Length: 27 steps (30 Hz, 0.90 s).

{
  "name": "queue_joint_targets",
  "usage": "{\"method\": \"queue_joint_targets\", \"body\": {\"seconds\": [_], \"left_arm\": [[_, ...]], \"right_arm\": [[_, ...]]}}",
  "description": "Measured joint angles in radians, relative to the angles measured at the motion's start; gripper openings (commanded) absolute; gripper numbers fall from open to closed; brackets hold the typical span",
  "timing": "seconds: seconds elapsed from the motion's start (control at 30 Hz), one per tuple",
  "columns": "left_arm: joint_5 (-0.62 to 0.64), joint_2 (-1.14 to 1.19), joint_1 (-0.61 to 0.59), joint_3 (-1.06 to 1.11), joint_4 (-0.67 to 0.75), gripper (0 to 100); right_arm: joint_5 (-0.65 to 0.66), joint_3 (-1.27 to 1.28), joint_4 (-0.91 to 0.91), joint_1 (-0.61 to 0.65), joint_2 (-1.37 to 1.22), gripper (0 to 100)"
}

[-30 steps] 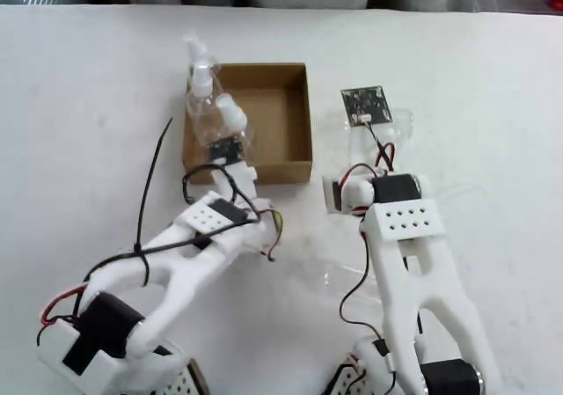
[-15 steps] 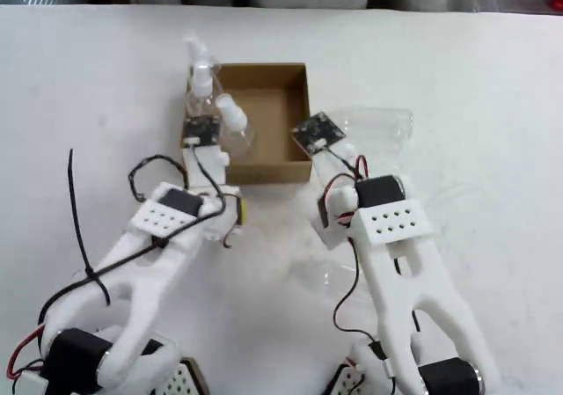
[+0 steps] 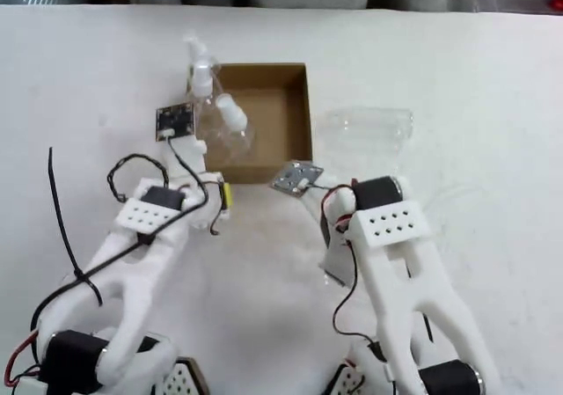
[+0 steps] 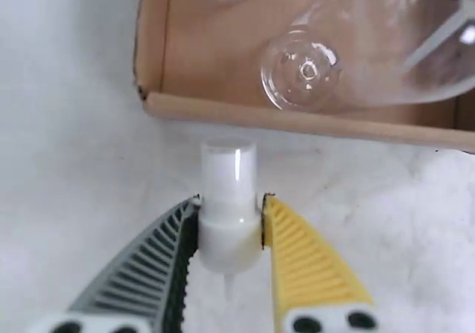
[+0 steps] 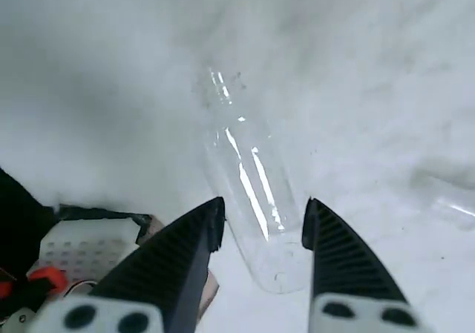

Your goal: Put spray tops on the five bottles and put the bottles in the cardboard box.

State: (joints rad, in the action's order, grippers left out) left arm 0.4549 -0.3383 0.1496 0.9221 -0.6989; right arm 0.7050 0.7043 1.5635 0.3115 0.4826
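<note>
**A:** What has shifted in the last second?

**B:** Both arms are still near the cardboard box (image 3: 280,118). The left arm has swung out to its own side. The right arm's wrist has left the clear bottle (image 3: 369,129) lying just beside the box's right wall and has turned toward the near edge of the surface (image 3: 466,69).

**A:** And the left claw (image 4: 230,199)?

**B:** It is pinching a white spray top (image 4: 228,166), with one grey finger and one yellow finger pressed against its sides. The top is on its side just in front of the box's near wall, outside the box.

**A:** The right claw (image 5: 263,205)?

**B:** Spread wide and holding nothing. A second clear bottle (image 5: 249,173) lies on its side on the surface beneath it, in line with the gap between the fingers. Whether the fingers touch it, I cannot tell.

**A:** What is in the box?

**B:** At least two capped bottles (image 3: 215,127) lie in its left part, with their round bases toward the near wall. One white sprayer (image 3: 230,107) is inside the box and another (image 3: 203,71) pokes out past the far left corner. How many bottles there are in all is hard to tell, because the clear plastic overlaps.
</note>
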Motion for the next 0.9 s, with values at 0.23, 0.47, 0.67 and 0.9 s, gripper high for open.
{"method": "queue_joint_targets", "body": {"seconds": [0.23, 0.47, 0.67, 0.9], "left_arm": [[0.000, 0.000, 0.000, 0.000, 0.000, 2], [0.000, 0.000, 0.000, 0.008, 0.000, 2], [0.000, 0.000, 0.000, 0.008, 0.000, 2], [0.000, 0.000, 0.000, 0.008, 0.000, 2]], "right_arm": [[0.008, 0.025, 0.071, 0.029, 0.192, 26.2], [0.014, 0.163, 0.029, 0.133, 0.281, 26.4], [0.103, 0.282, -0.109, 0.141, 0.183, 26.4], [0.107, 0.359, -0.292, 0.178, 0.091, 26.4]]}}
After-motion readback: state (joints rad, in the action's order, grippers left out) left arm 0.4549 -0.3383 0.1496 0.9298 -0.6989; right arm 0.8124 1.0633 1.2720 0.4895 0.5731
